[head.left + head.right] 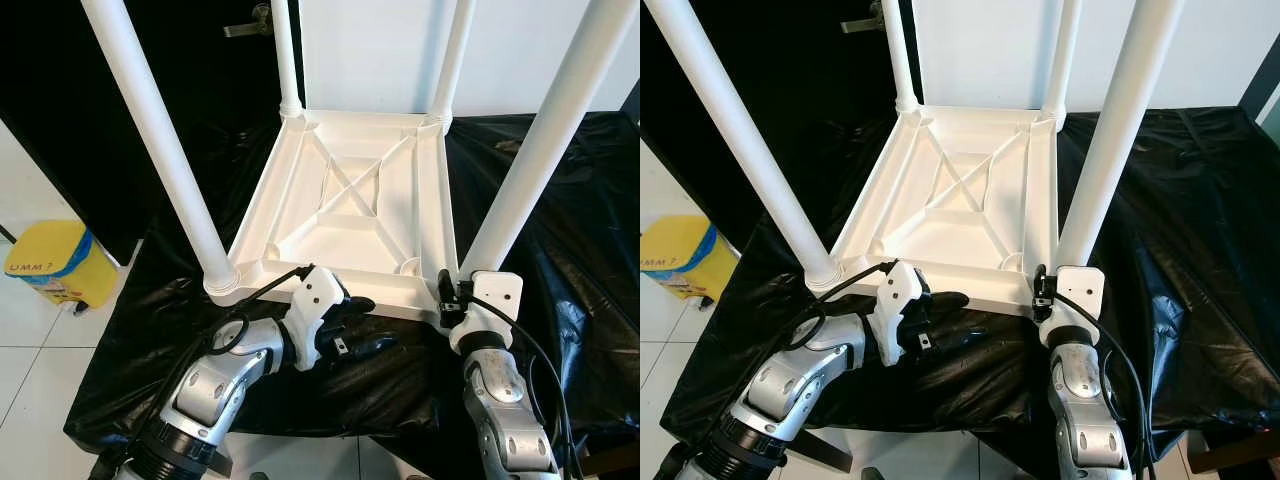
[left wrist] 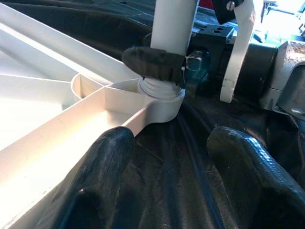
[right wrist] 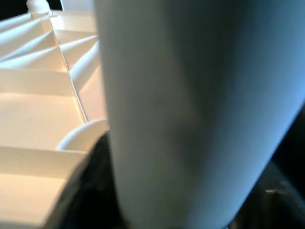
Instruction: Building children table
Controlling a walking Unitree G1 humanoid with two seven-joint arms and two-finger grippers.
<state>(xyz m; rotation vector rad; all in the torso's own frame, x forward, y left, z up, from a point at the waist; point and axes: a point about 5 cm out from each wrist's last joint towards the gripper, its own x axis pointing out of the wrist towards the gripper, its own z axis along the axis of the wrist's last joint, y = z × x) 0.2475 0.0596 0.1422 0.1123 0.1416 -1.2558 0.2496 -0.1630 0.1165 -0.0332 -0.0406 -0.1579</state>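
A white plastic children's table [image 1: 345, 215] lies upside down on a black sheet, with its legs pointing up. My right gripper [image 1: 458, 283] is at the base of the near-right leg [image 1: 540, 135], shut on it. One of its black fingers [image 2: 152, 64] wraps the leg just above the socket, and the leg [image 3: 190, 109] looms very close in the right wrist view. My left gripper [image 1: 370, 325] hovers low over the sheet by the table's front edge, open, with nothing between its fingers [image 2: 102, 157]. The near-left leg [image 1: 160, 150] stands in its corner socket.
The black plastic sheet [image 1: 560, 240] covers the work surface and drapes over its edges. A yellow bin [image 1: 55, 262] stands on the white tiled floor at the left. Behind are a dark door with a handle [image 1: 250, 25] and a white wall.
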